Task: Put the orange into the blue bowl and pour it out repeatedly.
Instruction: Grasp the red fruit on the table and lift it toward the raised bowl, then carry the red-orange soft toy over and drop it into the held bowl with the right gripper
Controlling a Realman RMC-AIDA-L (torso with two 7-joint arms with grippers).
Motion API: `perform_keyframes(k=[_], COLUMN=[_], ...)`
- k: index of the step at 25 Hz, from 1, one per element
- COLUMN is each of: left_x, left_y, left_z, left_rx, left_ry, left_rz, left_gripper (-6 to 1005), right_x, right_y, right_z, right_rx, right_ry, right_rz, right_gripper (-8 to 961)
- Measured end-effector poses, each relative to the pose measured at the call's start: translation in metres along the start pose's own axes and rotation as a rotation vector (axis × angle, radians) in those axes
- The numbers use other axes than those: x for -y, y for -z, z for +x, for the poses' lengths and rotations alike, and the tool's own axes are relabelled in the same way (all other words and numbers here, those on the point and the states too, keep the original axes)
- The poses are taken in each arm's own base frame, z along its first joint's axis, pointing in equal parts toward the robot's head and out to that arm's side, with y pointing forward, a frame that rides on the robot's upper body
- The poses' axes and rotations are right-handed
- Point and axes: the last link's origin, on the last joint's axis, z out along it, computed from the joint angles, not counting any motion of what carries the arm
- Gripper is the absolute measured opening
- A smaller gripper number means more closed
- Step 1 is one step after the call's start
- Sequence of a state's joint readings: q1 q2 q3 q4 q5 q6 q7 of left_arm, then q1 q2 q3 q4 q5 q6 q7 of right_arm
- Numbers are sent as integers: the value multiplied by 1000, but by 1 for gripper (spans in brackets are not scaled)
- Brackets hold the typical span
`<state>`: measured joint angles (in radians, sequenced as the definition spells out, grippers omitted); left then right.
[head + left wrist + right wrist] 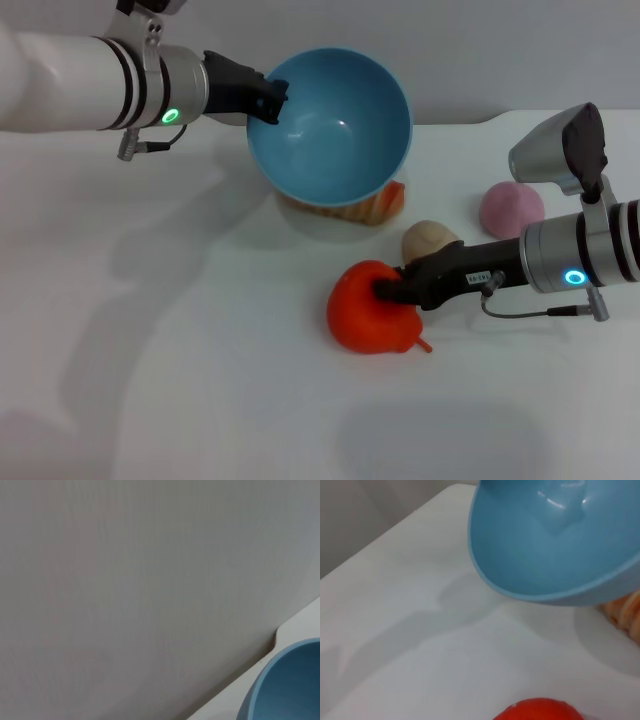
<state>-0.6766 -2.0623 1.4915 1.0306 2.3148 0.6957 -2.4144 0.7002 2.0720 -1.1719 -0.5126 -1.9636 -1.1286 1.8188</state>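
Your left gripper (272,100) is pinching the rim of the blue bowl (335,130) at about 9 o'clock on it, holding it up off the white table (150,350) and tipped w/ its empty inside facing you. Your right gripper (388,292) is closing on the orange (365,310), which sits on the table at 6 o'clock from the bowl. A beige ball (428,240) is just beside that gripper, a pink ball (511,209) is at 3 o'clock from it, and a striped loaf (370,208) pokes out under the bowl.

A striped loaf (372,206), beige ball (428,241) and pink ball (511,209) lie on the white table (150,380).
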Motion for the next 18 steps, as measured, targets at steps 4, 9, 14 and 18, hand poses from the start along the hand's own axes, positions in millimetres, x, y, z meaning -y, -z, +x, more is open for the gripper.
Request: perform_keyframes(k=[4,9,14,18], left_x=[0,-2,-9,-13], left_y=[0,0,5,7], left_z=[-1,-5,-10,-11], left_rx=[3,24,94,179], left_ry=[-2,1,-24,-46], left_rz=[-1,-16,-67,-80], left_gripper=[-1,0,0,0], right_x=[-1,-9,-35,-42], right_y=[1,14,68,105], right_z=[-1,-13,-43,-59], right_rx=[7,56,208,288], right_ry=[22,68,205,276], right_rz=[-8,-50,-144,-136], right_gripper=[262,115,46,24])
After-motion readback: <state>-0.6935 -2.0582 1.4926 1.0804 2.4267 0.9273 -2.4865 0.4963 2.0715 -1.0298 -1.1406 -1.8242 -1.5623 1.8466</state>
